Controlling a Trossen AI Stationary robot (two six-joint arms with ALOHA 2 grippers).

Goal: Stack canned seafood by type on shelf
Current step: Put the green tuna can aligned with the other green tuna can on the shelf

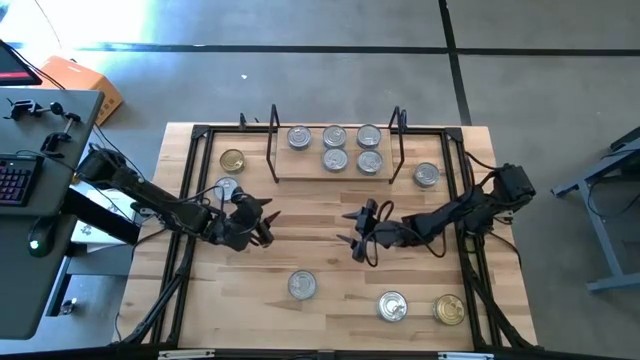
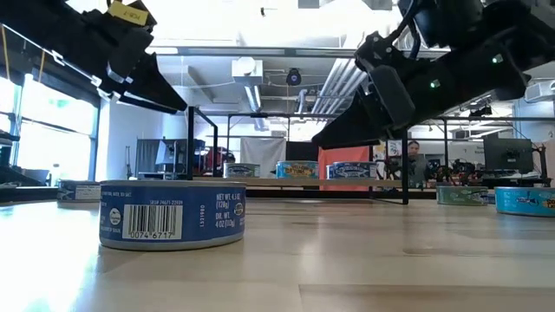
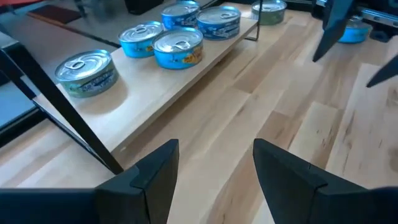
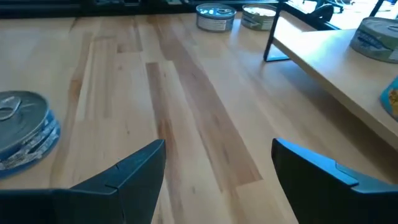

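**Tin count: five on the shelf, seven still loose**

Counting from above: five silver-lidded tins sit on the shelf, three in back, two in front. Loose on the table: a gold one and a silver one at left, one silver right of the shelf, a blue one under the right arm, then two silver and a gold tin along the near edge. The left gripper and right gripper both hover mid-table, jaws apart, holding nothing. Grey floor all around, a desk with a keyboard at left.
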